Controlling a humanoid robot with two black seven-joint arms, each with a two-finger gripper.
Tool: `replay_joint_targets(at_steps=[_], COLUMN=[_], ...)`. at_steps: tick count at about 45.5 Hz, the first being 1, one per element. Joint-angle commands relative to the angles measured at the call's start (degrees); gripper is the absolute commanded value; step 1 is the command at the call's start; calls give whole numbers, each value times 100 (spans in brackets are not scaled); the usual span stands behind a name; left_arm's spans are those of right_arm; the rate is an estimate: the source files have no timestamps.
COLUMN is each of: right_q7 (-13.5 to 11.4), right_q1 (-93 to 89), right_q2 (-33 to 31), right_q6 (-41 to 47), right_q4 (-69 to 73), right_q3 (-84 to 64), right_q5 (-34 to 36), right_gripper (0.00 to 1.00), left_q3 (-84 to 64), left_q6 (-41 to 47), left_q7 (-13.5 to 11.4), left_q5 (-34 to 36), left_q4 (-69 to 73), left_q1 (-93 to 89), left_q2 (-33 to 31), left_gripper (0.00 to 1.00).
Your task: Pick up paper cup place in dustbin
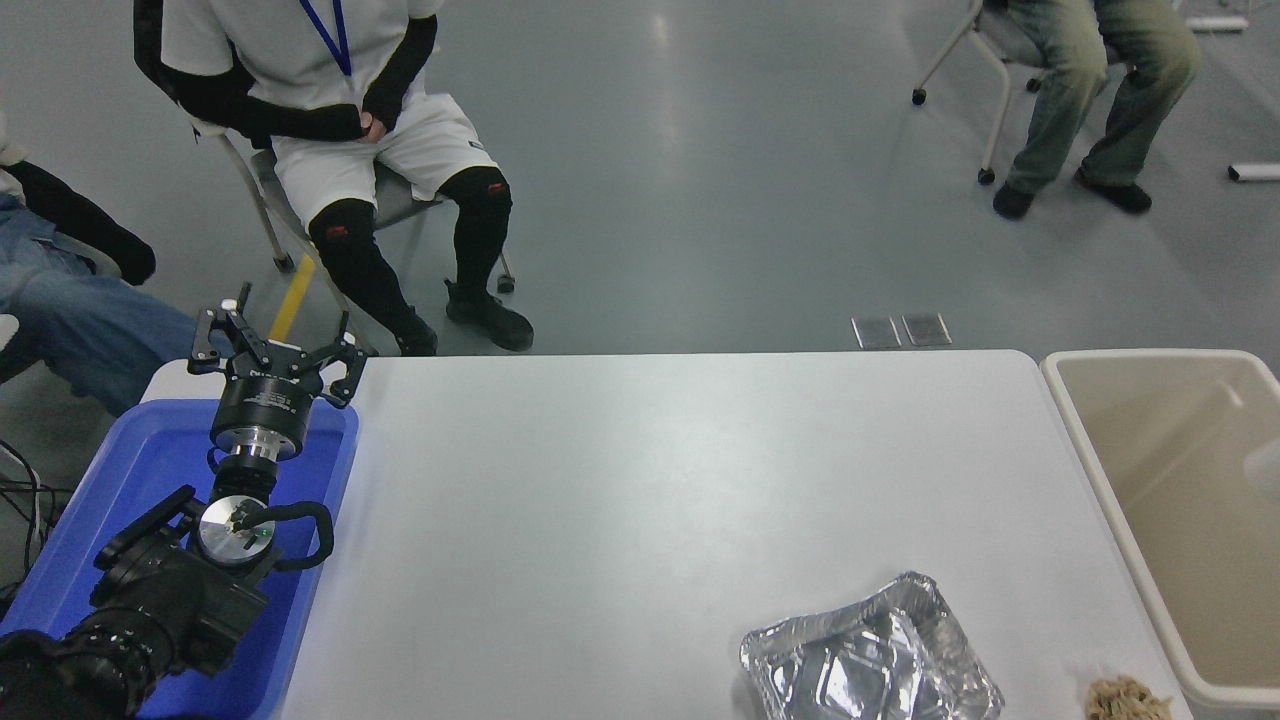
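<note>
At lower left of the frame, left arm parked over the blue tray (150, 455), its left tool (278, 338) pointing toward the top of the frame with fingers spread well apart, clamped on nothing

No right arm or right tool anywhere in view

At the right edge, the dustbin (1150, 355) standing just beside the white surface (650, 480), rim close against the surface's right side. Inside it, against the frame's right border, a pale blurred shape (1262, 465) (most likely the paper cup, though too smeared and cut off to tell rim from body or which way up)

Lower right on the surface, a crumpled silver foil tray (870, 662), partly cropped by the bottom edge; just to its right, near the dustbin's rim, a small brown fibrous clump (1125, 698)

Beyond the surface, toward the top of the frame: a seated person in white (340, 60) at upper left, hands together in the lap; a person in jeans (70, 310) at the left edge; another seated person (1090, 60) at upper right, only legs and chair showing
</note>
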Motion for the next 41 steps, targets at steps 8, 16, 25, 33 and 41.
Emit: replay_joint_targets(at_steps=[8, 16, 25, 33, 41], right_q7=[1, -61, -87, -166, -403], right_q1=[-1333, -1500, -1702, -1799, -1799], right_q2=[1186, 1476, 1538, 1538, 1529], right_q6=[-1601, -2217, -2419, -2472, -2463], right_q4=[-935, -935, -953, -988, -997], right_q3=[107, 318, 731, 837, 837], right_q5=[931, 939, 939, 1018, 1352], right_gripper=[0, 0, 0, 0, 0], left_q3=[0, 0, 0, 0, 0], left_q6=[0, 0, 0, 0, 9], left_q7=[0, 0, 0, 0, 0], left_q5=[0, 0, 0, 0, 0], left_q4=[0, 0, 8, 0, 0], left_q1=[0, 0, 0, 0, 0], left_q2=[0, 0, 0, 0, 0], left_gripper=[99, 99, 99, 99, 99])
